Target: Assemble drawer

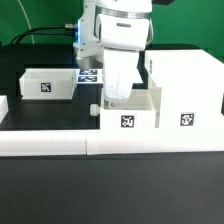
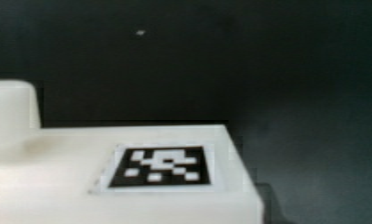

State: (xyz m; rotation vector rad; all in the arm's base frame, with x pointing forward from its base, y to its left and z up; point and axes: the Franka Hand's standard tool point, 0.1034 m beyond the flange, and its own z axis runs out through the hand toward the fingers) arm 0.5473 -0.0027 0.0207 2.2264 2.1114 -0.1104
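The tall white housing (image 1: 186, 92) stands at the exterior view's right, with a tag on its front. One knobbed tray (image 1: 140, 115) sits on the table against the housing's left side, its knob (image 1: 93, 108) pointing left. My gripper (image 1: 117, 97) reaches down into this tray's knob end, its white fingers close together on the tray's wall. The wrist view shows a blurred, very close white tagged face of the tray (image 2: 165, 165) and a rounded white part (image 2: 9, 105); my fingertips are out of that view. A second tray (image 1: 47, 82) lies apart at the left.
A long low white border wall (image 1: 60, 146) runs along the front of the black table. The marker board (image 1: 88, 75) lies behind the arm. A white block (image 1: 3, 107) shows at the left edge.
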